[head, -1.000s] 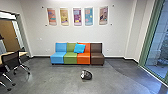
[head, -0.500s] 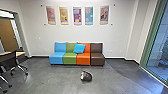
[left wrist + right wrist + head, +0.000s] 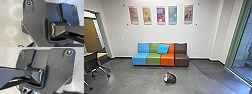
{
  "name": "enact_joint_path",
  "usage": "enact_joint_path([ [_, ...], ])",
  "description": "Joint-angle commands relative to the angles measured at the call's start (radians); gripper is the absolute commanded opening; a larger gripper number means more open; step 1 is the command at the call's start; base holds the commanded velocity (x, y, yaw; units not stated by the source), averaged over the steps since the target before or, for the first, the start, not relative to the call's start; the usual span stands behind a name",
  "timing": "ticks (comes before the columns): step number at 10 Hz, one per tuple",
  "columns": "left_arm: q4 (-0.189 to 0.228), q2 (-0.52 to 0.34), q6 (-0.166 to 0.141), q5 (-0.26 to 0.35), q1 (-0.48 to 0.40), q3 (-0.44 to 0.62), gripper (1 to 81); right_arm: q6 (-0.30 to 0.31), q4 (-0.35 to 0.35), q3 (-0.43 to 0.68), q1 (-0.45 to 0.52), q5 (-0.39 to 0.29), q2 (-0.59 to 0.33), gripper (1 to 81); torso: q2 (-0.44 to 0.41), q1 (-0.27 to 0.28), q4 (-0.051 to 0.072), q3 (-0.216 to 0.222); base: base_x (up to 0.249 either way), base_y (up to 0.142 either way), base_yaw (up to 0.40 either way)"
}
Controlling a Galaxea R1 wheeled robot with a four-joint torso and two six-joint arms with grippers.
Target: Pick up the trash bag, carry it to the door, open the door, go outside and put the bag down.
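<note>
Whether the left gripper [image 3: 28, 45] or the right gripper [image 3: 29, 91] is set wide or narrow cannot be told from the wrist views. In the head view, the trash bag [image 3: 170, 78] is seen at the lower centre of the frame, set down on the grey floor [image 3: 134, 80]; its body is dark, and a pale patch is shown on its left side. Behind it, apart from the bag, a row of 4 joined seats is placed against the wall [image 3: 159, 33] across the middle of the frame: a blue seat [image 3: 139, 59], a green seat [image 3: 153, 59], an orange seat [image 3: 167, 60] and a brown seat [image 3: 181, 60]. A bright blue cushion [image 3: 163, 49] is propped, tilted, across the green and orange backs. Above, 5 upright posters [image 3: 161, 15] are mounted in a row (each is printed in its own mix of colours). At the left of the frame, a dark chair [image 3: 91, 62] is set by a light tabletop [image 3: 102, 54], and a brown door [image 3: 91, 35] is seen through an opening at the upper left. Along the right edge, tall glass [image 3: 245, 50] is held in a green frame [image 3: 236, 37].
</note>
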Motion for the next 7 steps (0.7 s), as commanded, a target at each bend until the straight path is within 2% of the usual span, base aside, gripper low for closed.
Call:
enact_joint_path([
  [1,-0.006,-0.006,0.002,0.061,-0.048,0.002,81.1,-0.002,-0.010,0.001,0.045,-0.049,-0.010,81.1,0.000,0.000,0.000,0.000,0.151,0.000,0.000],
  [3,-0.006,-0.008,0.002,0.059,-0.048,0.001,81.1,-0.002,-0.010,0.001,0.045,-0.049,-0.010,81.1,0.000,0.000,0.000,0.000,0.151,0.000,0.000],
  [7,-0.006,-0.008,0.002,0.061,-0.046,0.001,81.1,-0.002,-0.010,0.001,0.046,-0.049,-0.008,81.1,0.000,0.000,0.000,0.000,0.151,0.065,0.000],
])
